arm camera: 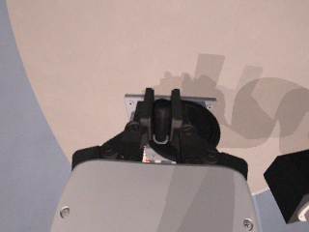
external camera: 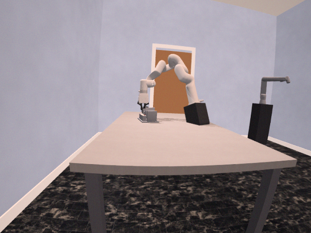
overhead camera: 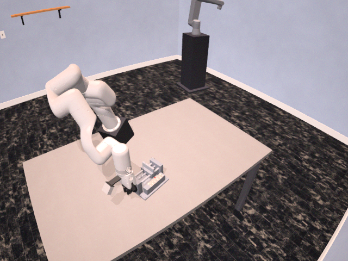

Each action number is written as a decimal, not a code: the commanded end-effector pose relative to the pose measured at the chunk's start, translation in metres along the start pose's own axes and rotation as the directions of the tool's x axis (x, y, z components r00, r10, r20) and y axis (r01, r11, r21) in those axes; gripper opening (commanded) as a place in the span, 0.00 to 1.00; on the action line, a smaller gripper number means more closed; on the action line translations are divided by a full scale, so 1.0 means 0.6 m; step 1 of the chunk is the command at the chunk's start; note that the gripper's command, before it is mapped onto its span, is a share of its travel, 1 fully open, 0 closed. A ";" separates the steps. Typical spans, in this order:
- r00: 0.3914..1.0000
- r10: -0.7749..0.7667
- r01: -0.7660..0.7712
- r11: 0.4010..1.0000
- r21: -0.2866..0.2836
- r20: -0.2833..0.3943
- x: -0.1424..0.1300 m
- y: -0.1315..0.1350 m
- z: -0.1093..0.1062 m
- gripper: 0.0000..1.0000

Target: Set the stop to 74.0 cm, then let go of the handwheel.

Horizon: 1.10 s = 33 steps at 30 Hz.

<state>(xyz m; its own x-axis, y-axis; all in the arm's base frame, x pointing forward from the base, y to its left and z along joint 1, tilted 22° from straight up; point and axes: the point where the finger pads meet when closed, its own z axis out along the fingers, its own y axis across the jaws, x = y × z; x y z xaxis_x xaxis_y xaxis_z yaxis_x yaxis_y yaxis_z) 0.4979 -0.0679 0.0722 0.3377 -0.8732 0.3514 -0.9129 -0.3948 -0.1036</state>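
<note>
i have the tool pinched on the dark handwheel at the near end of the stop fixture, which sits on the tabletop. i judge it points straight down so the wrist can crank the stop along.

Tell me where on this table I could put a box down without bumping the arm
Most room lies on the table between the stop fixture and the far right corner. The near-left stretch also looks bare. It is crowded where the gripper grips the handwheel, near the arm's black base.
</note>
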 end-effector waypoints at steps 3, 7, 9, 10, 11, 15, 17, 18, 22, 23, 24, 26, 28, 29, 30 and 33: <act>1.000 -0.001 0.001 1.000 -0.001 -0.001 0.000 -0.002 0.001 0.06; 1.000 -0.001 0.001 1.000 -0.001 -0.001 0.000 -0.002 0.002 0.06; 1.000 -0.001 0.001 1.000 -0.001 -0.001 0.000 -0.003 0.004 0.06; 1.000 -0.001 0.001 1.000 -0.001 -0.001 0.000 -0.004 0.004 0.06; 1.000 -0.001 0.001 1.000 -0.001 -0.001 0.000 -0.004 0.005 0.06; 1.000 -0.001 0.001 1.000 -0.001 -0.001 0.000 -0.006 0.008 0.06; 1.000 -0.001 0.001 1.000 -0.001 -0.001 0.000 -0.007 0.010 0.06; 1.000 -0.001 0.001 1.000 -0.001 -0.001 0.000 -0.007 0.011 0.06; 1.000 -0.001 0.001 1.000 -0.001 -0.001 0.000 -0.008 0.013 0.06; 1.000 -0.001 0.001 1.000 -0.001 -0.001 0.000 -0.009 0.014 0.06; 1.000 -0.001 0.001 1.000 -0.001 -0.001 0.000 -0.009 0.015 0.06; 1.000 -0.001 0.001 1.000 -0.001 -0.001 0.000 -0.010 0.018 0.06; 1.000 -0.001 0.001 1.000 -0.001 -0.001 0.000 -0.011 0.020 0.06; 1.000 -0.001 0.001 1.000 -0.001 -0.001 0.000 -0.011 0.022 0.06; 1.000 -0.001 0.001 1.000 -0.001 -0.001 0.000 -0.012 0.023 0.06; 1.000 -0.001 0.001 1.000 -0.001 -0.001 0.000 -0.012 0.028 0.06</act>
<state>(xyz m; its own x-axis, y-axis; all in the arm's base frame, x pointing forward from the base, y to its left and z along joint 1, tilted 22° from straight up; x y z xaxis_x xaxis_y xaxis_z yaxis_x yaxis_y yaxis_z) 0.5080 -0.0695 0.0585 0.3376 -0.8734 0.3509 -0.9129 -0.3946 -0.1039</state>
